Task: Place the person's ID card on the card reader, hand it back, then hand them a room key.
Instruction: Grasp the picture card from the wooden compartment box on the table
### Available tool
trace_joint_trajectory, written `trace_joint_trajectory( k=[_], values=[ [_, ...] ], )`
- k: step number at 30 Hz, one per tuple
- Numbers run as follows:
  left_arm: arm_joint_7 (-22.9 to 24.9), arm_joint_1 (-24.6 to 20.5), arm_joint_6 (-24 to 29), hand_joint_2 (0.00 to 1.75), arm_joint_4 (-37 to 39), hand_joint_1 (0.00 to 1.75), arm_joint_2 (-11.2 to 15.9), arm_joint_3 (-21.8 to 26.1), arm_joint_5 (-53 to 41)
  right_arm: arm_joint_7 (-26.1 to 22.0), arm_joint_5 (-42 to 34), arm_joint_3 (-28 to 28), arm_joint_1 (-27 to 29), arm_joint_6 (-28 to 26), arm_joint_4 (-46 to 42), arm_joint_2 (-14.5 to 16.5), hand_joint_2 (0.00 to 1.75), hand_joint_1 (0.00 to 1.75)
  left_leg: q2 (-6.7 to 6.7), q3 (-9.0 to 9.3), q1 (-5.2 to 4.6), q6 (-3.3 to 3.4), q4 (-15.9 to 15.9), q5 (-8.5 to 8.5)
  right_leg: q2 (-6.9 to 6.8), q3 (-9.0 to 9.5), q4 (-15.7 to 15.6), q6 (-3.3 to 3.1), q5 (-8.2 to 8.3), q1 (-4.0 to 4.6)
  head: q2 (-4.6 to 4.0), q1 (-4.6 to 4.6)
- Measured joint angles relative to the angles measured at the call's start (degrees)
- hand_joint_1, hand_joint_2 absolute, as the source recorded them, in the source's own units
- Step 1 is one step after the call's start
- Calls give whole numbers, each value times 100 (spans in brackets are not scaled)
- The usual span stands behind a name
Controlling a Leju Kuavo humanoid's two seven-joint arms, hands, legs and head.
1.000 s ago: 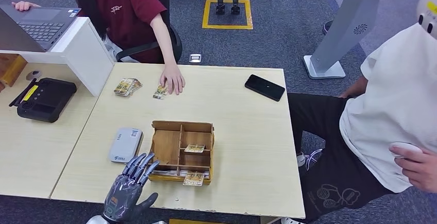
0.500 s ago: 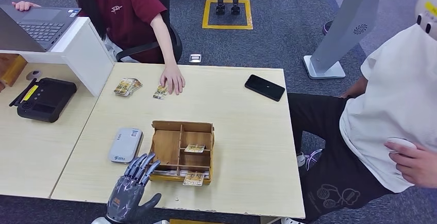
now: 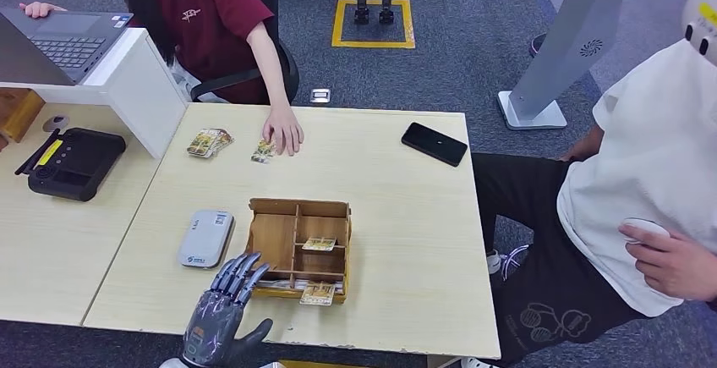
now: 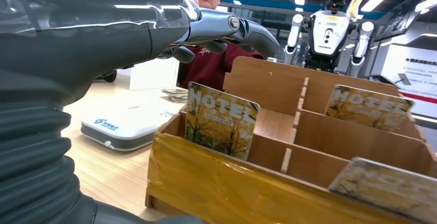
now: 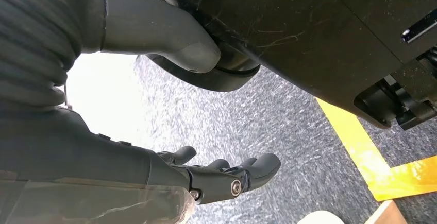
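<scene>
On the pale wooden worktop (image 3: pixel 406 216), the flat grey-white card reader (image 3: pixel 206 238) lies just beside the open wooden compartment box (image 3: pixel 298 249). The robot's left hand (image 3: pixel 221 313) hovers at the near edge, fingers (image 3: pixel 239 270) spread and holding nothing, their tips at the box's near left corner. The small printed ID card (image 3: pixel 263 151) lies well beyond them, at the far side by a person's hand (image 3: pixel 283 134). Yellow-toned "HOTEL" room key cards (image 4: pixel 220 120) stand in the box. The right hand (image 5: pixel 206 175) hangs over carpet, fingers loosely open, empty.
</scene>
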Motion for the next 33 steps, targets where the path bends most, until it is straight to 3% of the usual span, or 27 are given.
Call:
trace_joint_trajectory(
  k=[13, 26, 33],
  values=[
    [41, -10, 2, 175, 117, 0, -339, 28, -449, 64, -324, -478, 63, -166, -2, -12, 175, 0, 0, 1, -1, 2, 0, -1, 0, 1, -1, 0, 0, 0, 1, 0],
    [584, 23, 4, 175, 257, 0, -616, 604, -1475, 124, -777, -1030, 125, -357, 0, -30, 175, 0, 0, 1, -1, 2, 0, -1, 0, 1, -1, 0, 0, 0, 1, 0],
    [585, 102, 4, 175, 257, 0, -740, 977, -1577, 127, -1022, -1347, 162, -476, -2, -38, 175, 0, 0, 1, -2, 2, 0, -1, 0, 2, -1, 0, 0, 0, 1, 0]
  ],
)
